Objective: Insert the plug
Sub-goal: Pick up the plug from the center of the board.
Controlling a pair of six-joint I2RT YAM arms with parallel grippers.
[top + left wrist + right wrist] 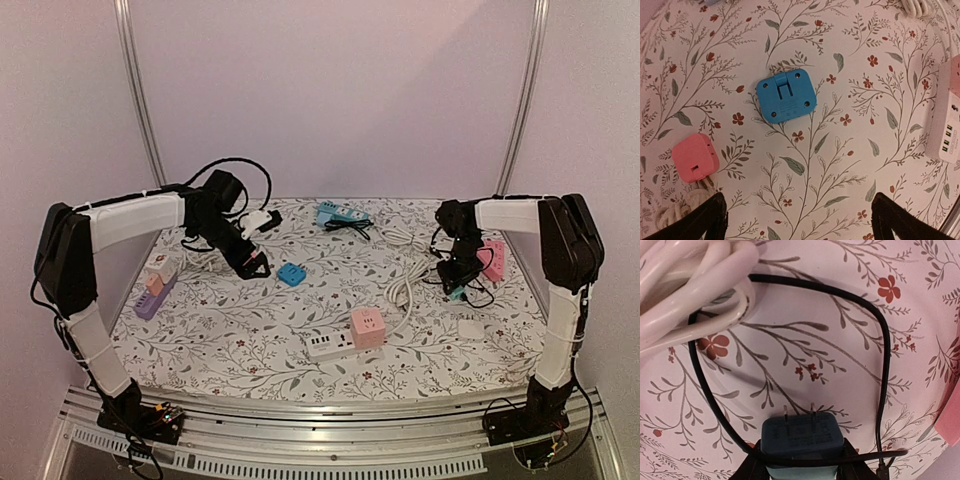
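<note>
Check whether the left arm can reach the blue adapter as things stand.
Probably yes: the left gripper is open, the blue adapter lies just ahead on bare cloth, and nothing sits between them.

A table (pixel 250 335) fills the middle of the top view. It is spread with a white cloth (pixel 850 165) printed with grey leafy sprigs and small red flowers. At 12 o'clock a plain back wall (pixel 340 100) rises behind it, pale lilac and unmarked. 2 slim metal uprights stand at the far corners: the left post (pixel 140 100) at 11 o'clock and the right post (pixel 524 90) at 1 o'clock, each leaning slightly outward toward its top. The left side wall (pixel 50 110) at 9 o'clock and the right side wall (pixel 600 100) at 3 o'clock share that colour. At 6 o'clock a slotted aluminium rail (pixel 350 425) runs along the table's near edge. The light is soft and even, pinkish, with only faint shadows.
</note>
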